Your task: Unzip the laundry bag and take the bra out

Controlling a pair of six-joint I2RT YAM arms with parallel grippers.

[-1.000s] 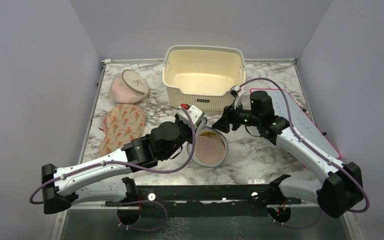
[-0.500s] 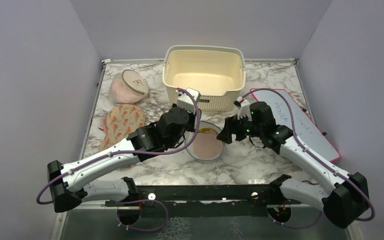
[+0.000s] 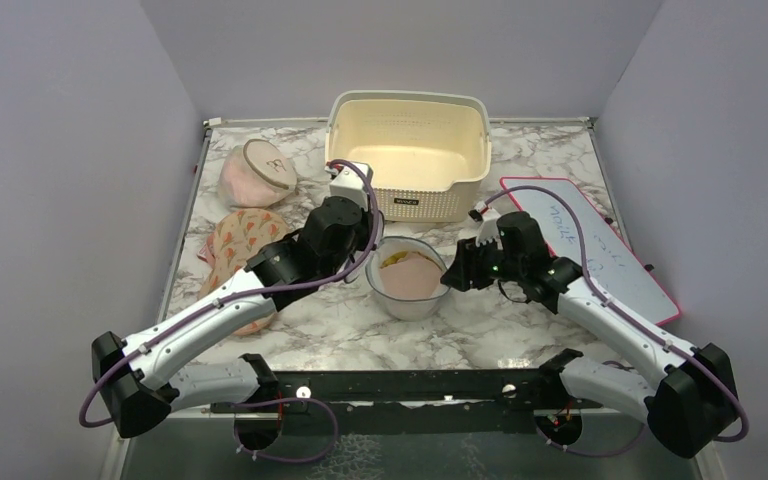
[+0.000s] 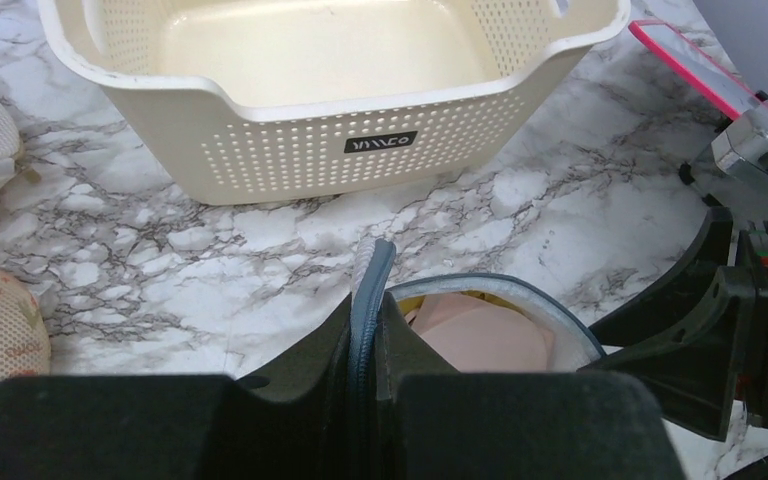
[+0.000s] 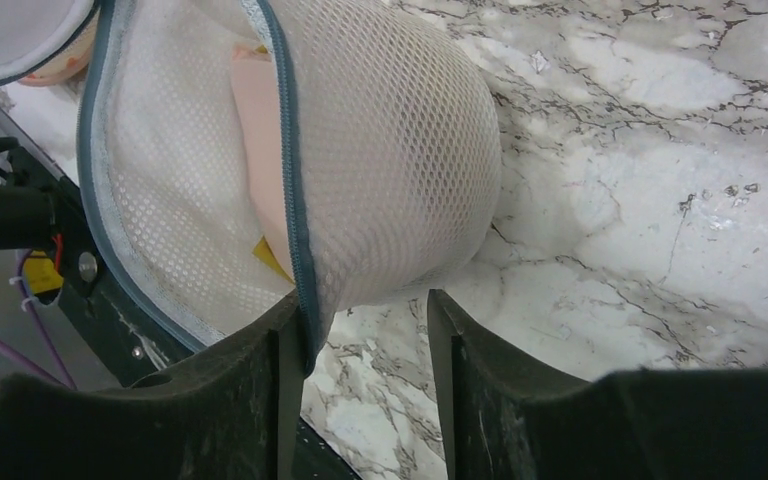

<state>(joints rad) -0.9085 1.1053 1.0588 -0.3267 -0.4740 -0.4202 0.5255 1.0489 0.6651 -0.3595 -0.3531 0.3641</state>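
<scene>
The laundry bag [image 3: 407,283], white mesh with a grey zip rim, stands open in the middle of the table. The pink bra [image 3: 410,272] lies inside it. My left gripper [image 3: 368,262] is at the bag's left rim. In the left wrist view it [image 4: 368,320] is shut on the grey zip edge [image 4: 372,270], with the bra [image 4: 475,335] just to the right. My right gripper [image 3: 452,277] is at the bag's right side. In the right wrist view it [image 5: 360,335] is open; the mesh wall [image 5: 390,150] bulges above the gap and the grey rim touches its left finger [image 5: 270,350].
A cream perforated basket [image 3: 338,150] stands behind the bag, close to my left wrist. A pinkish round bag [image 3: 257,172] and a floral cloth [image 3: 245,250] lie at the left. A pink-edged whiteboard [image 3: 600,250] lies at the right.
My left arm has swung back and left with the zip edge in its jaws. The bag has turned from tilted to mouth-up. My right gripper has moved down to the bag's right side.
</scene>
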